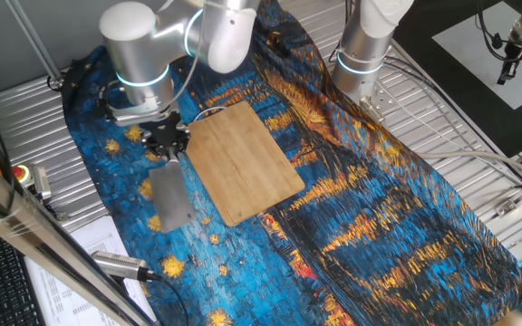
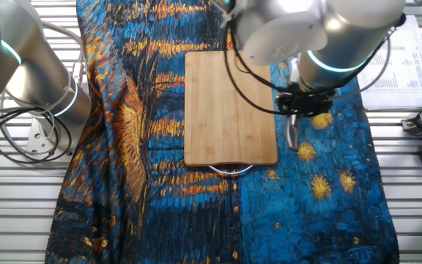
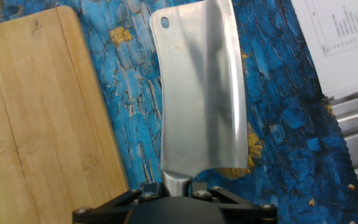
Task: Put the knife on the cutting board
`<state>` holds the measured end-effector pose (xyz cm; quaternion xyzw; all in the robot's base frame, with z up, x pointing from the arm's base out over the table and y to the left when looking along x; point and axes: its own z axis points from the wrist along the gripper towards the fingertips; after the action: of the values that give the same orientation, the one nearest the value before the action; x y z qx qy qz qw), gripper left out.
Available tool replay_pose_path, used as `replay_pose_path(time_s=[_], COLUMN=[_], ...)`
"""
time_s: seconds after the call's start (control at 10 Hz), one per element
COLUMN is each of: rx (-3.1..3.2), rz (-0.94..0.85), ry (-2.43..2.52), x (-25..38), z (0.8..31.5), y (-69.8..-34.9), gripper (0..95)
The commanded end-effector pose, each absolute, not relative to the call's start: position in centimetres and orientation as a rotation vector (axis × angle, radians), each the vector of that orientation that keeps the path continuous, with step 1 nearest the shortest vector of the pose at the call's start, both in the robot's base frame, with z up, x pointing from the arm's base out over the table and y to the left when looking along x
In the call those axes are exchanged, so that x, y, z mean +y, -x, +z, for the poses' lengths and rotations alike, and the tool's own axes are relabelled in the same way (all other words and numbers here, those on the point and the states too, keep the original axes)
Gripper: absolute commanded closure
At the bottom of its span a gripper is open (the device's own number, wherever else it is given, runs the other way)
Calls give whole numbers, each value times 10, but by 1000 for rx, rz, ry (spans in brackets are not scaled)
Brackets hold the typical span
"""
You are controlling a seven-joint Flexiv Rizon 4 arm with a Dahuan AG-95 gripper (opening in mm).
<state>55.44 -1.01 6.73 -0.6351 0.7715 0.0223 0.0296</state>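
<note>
Starry-night blue cloth covers the tabletop. Above it, the grey all-metal cleaver (image 3: 202, 93) hangs just beside the light tan bamboo cutting board (image 1: 243, 158), its handle clamped in the black claw (image 1: 168, 145). Grasp apparently made; placing remains.

Knife (image 2: 292, 136) hangs at the jaws, beside cutting board (image 2: 229, 110)
</note>
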Motion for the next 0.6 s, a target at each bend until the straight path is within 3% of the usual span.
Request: replay_pose_path(time_s=[0.1, 0.6], rx=[2343, 2287], rz=[86, 108], ry=[2011, 2042], x=[-12, -15], z=[75, 70], y=[-543, -492], gripper=[950, 950])
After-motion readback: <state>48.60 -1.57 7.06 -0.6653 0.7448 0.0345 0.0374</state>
